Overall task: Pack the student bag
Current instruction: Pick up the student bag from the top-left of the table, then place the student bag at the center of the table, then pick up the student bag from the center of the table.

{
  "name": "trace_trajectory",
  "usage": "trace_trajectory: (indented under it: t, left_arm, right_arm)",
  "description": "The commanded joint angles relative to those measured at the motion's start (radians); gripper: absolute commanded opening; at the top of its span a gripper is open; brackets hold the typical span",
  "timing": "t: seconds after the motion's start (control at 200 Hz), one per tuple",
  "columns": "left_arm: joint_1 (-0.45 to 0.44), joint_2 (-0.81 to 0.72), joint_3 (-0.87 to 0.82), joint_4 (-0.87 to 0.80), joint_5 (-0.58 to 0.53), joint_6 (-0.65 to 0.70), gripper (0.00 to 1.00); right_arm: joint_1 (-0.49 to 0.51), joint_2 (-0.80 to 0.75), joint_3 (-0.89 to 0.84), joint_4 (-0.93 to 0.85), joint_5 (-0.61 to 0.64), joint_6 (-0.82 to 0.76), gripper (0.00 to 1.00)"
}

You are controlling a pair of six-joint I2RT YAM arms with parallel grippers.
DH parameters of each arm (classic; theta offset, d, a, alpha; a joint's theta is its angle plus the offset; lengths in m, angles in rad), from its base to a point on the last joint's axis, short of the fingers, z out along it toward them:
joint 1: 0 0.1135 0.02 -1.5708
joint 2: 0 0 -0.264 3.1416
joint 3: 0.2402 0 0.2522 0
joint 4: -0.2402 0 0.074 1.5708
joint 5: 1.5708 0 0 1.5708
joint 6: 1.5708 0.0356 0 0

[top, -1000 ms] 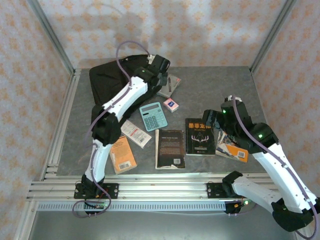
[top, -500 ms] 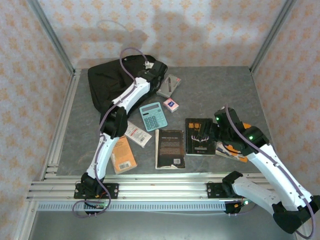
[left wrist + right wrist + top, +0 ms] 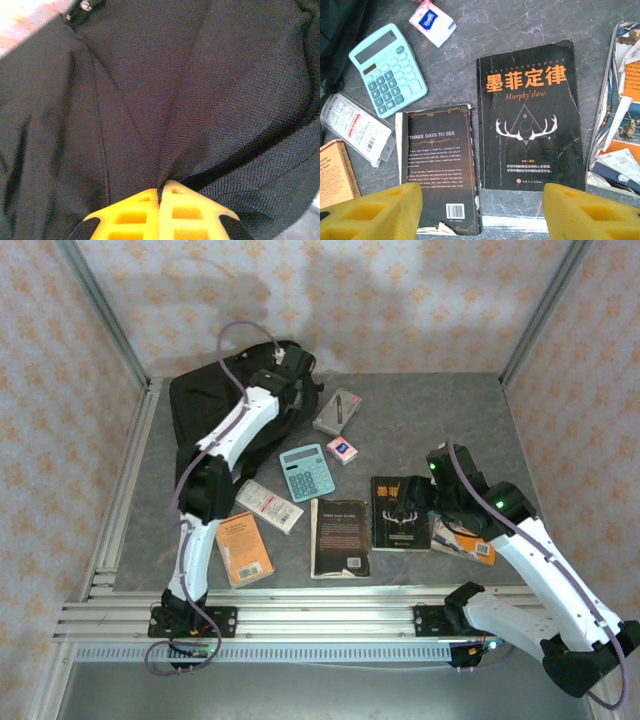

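At the far-left corner of the grey table (image 3: pixel 450 420), the student bag (image 3: pixel 205 405) lies as a black fabric mass. The left gripper (image 3: pixel 161 189) is at the bag's right edge and fully closed. Its yellow fingertips (image 3: pixel 190 212) pinch a fold of the bag fabric, and creases in the fabric run into the pinch point.

The right gripper (image 3: pixel 482 207) hangs over the right half of the table, jaws well apart and holding nothing. It is above the near edge of the black Murphy's law book (image 3: pixel 530 115).

To the left of that book lies the black Three Days to See book (image 3: pixel 440 175). To its right lies a stack of colourful booklets (image 3: pixel 620 125). The teal calculator (image 3: pixel 387 70) lies between the bag and the books. A small pink packet (image 3: pixel 431 21) lies near the calculator's far right corner.
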Motion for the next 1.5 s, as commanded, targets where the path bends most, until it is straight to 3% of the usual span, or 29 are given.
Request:
trace_trajectory:
  t: [0.0, 0.15, 0.405, 0.626, 0.806, 0.866, 0.916, 1.001, 1.186, 1.306, 1.421, 1.496]
  left_arm:
    - [0.004, -0.212, -0.077, 0.074, -0.025, 0.074, 0.0]
    - [-0.032, -0.407, -0.255, 0.136, 0.034, 0.178, 0.0]
    - [-0.199, -0.633, -0.521, 0.153, 0.099, 0.38, 0.0]
    - [-0.334, -0.873, -0.844, 0.229, 0.157, 0.312, 0.0]
    - [-0.446, -0.991, -1.089, 0.279, 0.172, 0.408, 0.0]
    - [-0.488, -0.98, -1.1, 0.245, 0.164, 0.412, 0.1]
    - [-0.517, -0.97, -1.102, 0.222, 0.151, 0.393, 0.25]
    - [-0.536, -0.984, -1.107, 0.198, 0.141, 0.327, 0.4]
    - [-0.535, -1.136, -1.151, 0.185, 0.105, 0.125, 0.53]
    - [-0.511, -1.2, -1.133, 0.039, -0.09, -0.202, 0.66]
    - [-0.435, -1.241, -1.131, -0.146, -0.079, -0.508, 0.66]
    - [-0.382, -1.27, -1.165, -0.241, -0.058, -0.666, 0.66]
  right_arm:
    - [0.0, 0.039, 0.092, -0.07, 0.059, -0.02, 0.61]
    - [0.0, 0.162, 0.239, -0.188, 0.066, -0.011, 0.61]
    - [-0.018, 0.201, 0.314, -0.151, 0.096, 0.076, 0.63]
    - [-0.051, 0.242, 0.366, -0.172, 0.164, 0.104, 0.66]
    - [-0.089, 0.346, 0.371, -0.092, 0.015, 0.087, 0.73]
    - [-0.091, 0.397, 0.386, -0.043, -0.049, 0.085, 0.79]
    - [-0.091, 0.437, 0.393, -0.003, -0.101, 0.087, 0.85]
    - [-0.091, 0.551, 0.48, -0.038, -0.107, 0.086, 0.89]
    - [-0.093, 0.75, 0.583, -0.051, -0.095, 0.022, 0.86]
    - [-0.094, 0.87, 0.621, -0.045, -0.048, -0.018, 0.86]
    - [-0.095, 0.955, 0.632, -0.015, -0.127, -0.058, 0.85]
    - [-0.096, 0.996, 0.641, -0.005, -0.191, -0.07, 0.79]
